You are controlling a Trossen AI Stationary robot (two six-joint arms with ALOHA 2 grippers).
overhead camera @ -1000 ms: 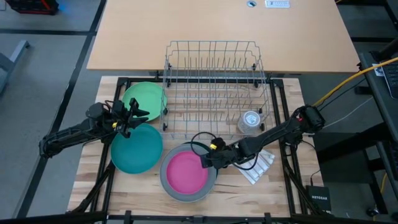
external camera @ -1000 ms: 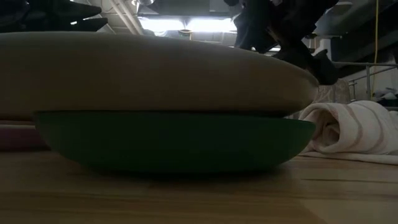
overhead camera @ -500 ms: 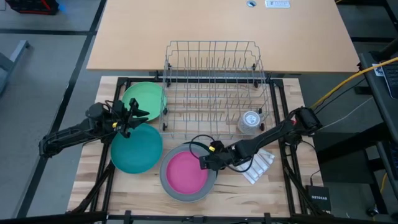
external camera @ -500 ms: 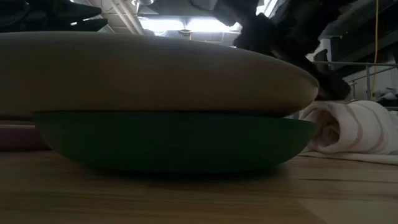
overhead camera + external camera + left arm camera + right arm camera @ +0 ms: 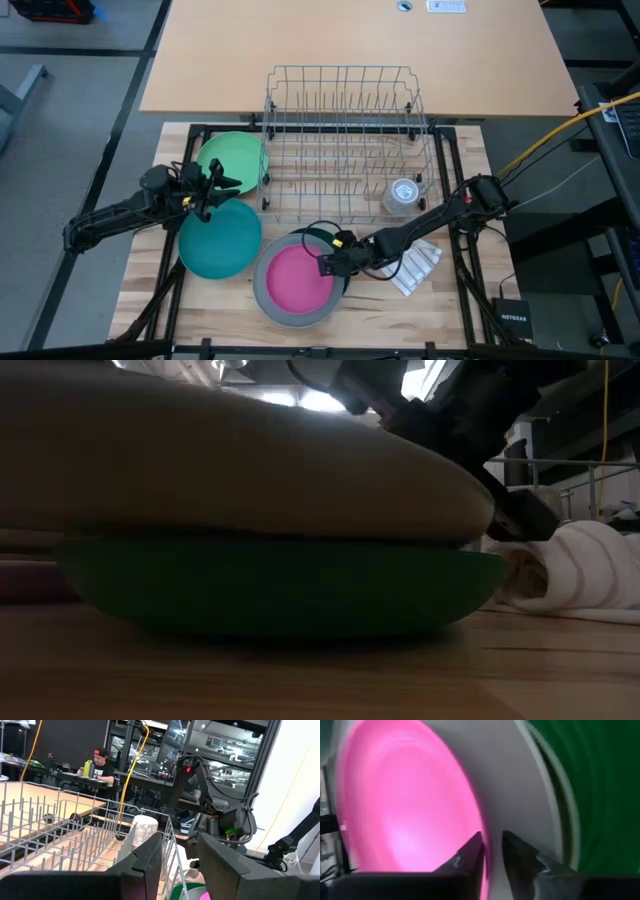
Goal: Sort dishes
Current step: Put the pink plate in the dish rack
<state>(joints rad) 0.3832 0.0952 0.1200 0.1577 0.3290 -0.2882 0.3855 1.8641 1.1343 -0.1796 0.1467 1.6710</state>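
So the right gripper (image 5: 327,265) is clamped down on the 3 o'clock rim of the pink plate (image 5: 297,279), which sits inside the grey bowl (image 5: 268,303), with a dark green dish (image 5: 280,585) underneath. Left gripper (image 5: 222,185) hangs with its fingers apart between the light green plate (image 5: 232,157) and teal plate (image 5: 216,241), holding nothing. Wire dish rack (image 5: 345,140) is at 12 o'clock on the desk (image 5: 440,300).
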